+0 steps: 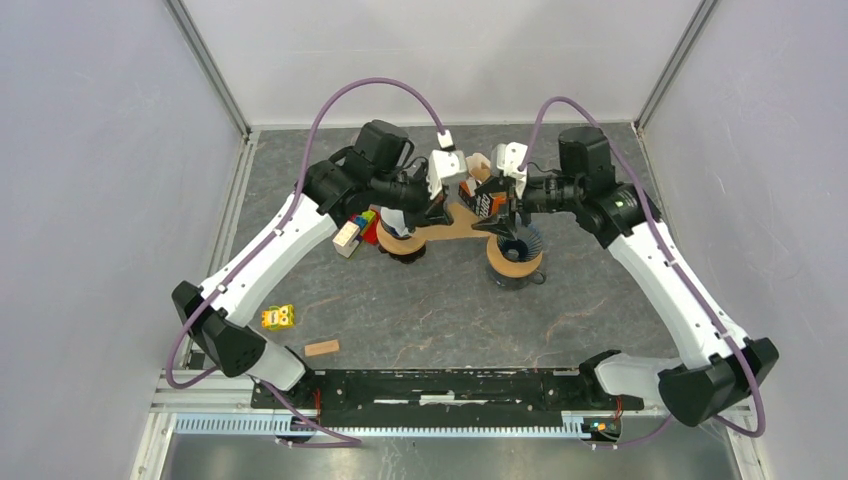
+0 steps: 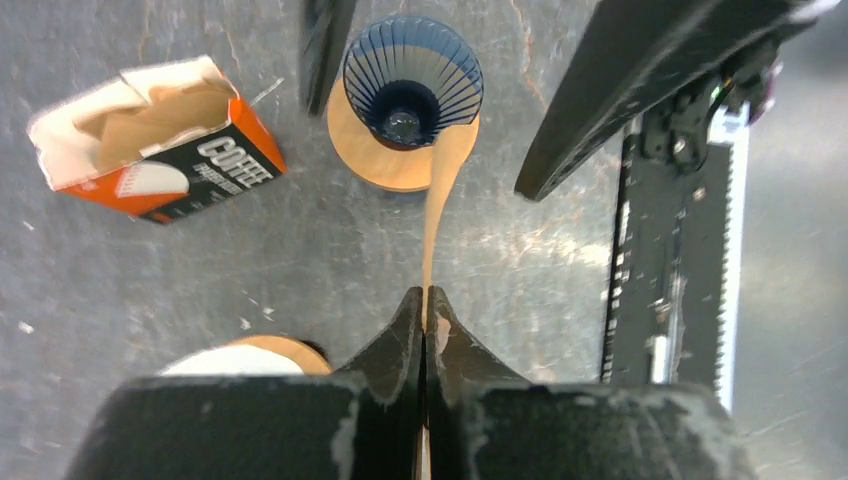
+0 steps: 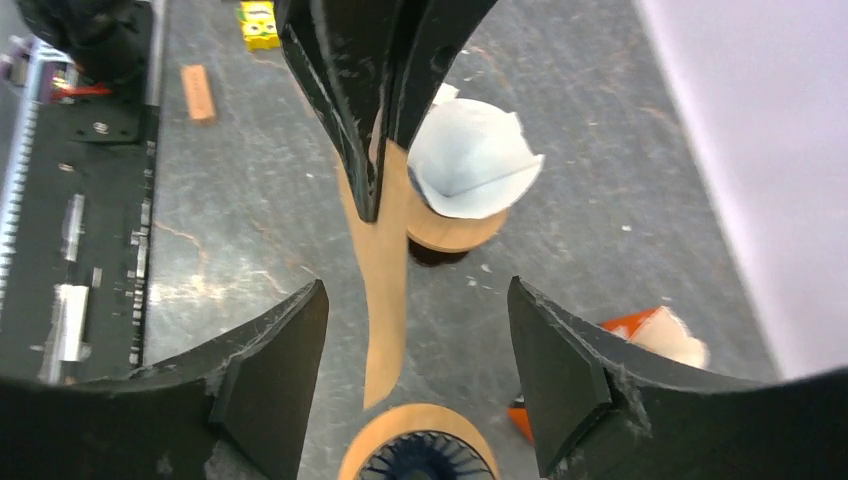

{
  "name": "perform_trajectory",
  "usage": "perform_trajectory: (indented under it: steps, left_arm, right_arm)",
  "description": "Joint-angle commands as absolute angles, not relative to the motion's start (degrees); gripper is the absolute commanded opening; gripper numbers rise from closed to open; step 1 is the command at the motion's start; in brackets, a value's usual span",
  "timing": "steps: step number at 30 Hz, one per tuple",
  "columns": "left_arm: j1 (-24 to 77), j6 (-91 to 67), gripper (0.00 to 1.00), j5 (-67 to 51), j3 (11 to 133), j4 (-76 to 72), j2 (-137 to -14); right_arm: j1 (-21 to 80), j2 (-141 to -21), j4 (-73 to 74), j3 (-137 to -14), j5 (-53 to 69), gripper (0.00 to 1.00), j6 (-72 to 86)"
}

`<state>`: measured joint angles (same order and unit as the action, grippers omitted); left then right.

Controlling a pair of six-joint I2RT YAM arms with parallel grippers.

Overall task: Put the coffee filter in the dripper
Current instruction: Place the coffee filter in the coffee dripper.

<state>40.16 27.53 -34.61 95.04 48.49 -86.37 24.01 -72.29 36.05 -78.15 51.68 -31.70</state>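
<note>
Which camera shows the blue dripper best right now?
Left wrist: it looks straight into the blue dripper, ribs and centre hole plain, the tip of the filter crossing the rim. Top view shows it small; right wrist catches only its rim at the bottom edge.

Yellow toy (image 1: 278, 317) near wooden block (image 1: 321, 348); coloured bricks (image 1: 362, 221) farther back.

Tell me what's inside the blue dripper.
Nothing: the blue dripper shows bare ribbed walls down to its drain hole. The brown paper filter, pinched in the left gripper, only covers a strip of its rim and wooden collar.
</note>
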Motion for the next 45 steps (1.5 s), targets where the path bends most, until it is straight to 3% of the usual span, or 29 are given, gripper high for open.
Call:
perform_trajectory:
  steps: [1,7,12,17,19,21,25,27,29,33,39,45]
  left_arm:
    - [38.0,3.9,0.02,-37.7,90.8,38.0,-81.2]
    - [38.1,-3.3,0.02,-39.8,86.4,32.2,-77.4]
    - [38.8,-0.1,0.02,-40.2,88.6,37.7,-78.9]
    - [39.6,4.3,0.02,-38.2,90.6,40.1,-79.4]
    - [39.7,5.2,0.02,-36.7,91.6,40.6,-79.6]
    - [39.4,6.3,0.15,-35.7,91.9,40.2,-79.5]
    - [34.7,6.8,0.56,-41.5,88.4,34.5,-76.0]
    - [30.2,5.1,0.73,-46.0,83.4,28.0,-72.4]
    - [27.6,6.2,0.81,-49.6,79.7,25.4,-69.9]
    - [27.0,6.2,0.85,-56.3,73.1,20.4,-67.5]
    - [26.8,8.6,0.81,-61.6,68.0,15.1,-66.9]
    - [26.7,1.7,0.62,-67.5,66.2,2.5,-69.6]
  right_arm:
    - [24.2,-67.6,32.7,-77.1,45.3,0.78,-33.9]
    - [24.7,-71.4,39.2,-78.8,53.0,0.89,-36.6]
    - [26.7,-73.2,36.4,-76.9,53.9,0.82,-33.9]
    - [27.5,-76.3,35.5,-76.6,60.5,0.51,-32.0]
    - [27.5,-76.8,33.2,-75.7,63.2,0.21,-29.3]
    - [27.4,-76.4,29.5,-73.7,64.3,0.00,-25.9]
    - [24.8,-72.9,11.8,-65.8,67.0,0.00,-8.8]
    - [22.3,-70.4,-7.1,-59.3,69.4,0.00,8.6]
    - [21.0,-68.5,-29.7,-51.9,70.2,0.00,29.0]
    - [19.4,-69.2,-64.5,-43.8,68.6,0.00,58.1]
    - [18.3,-68.9,-72.3,-40.8,65.9,0.00,66.3]
    - [18.3,-68.0,-72.3,-39.6,65.5,0.00,66.8]
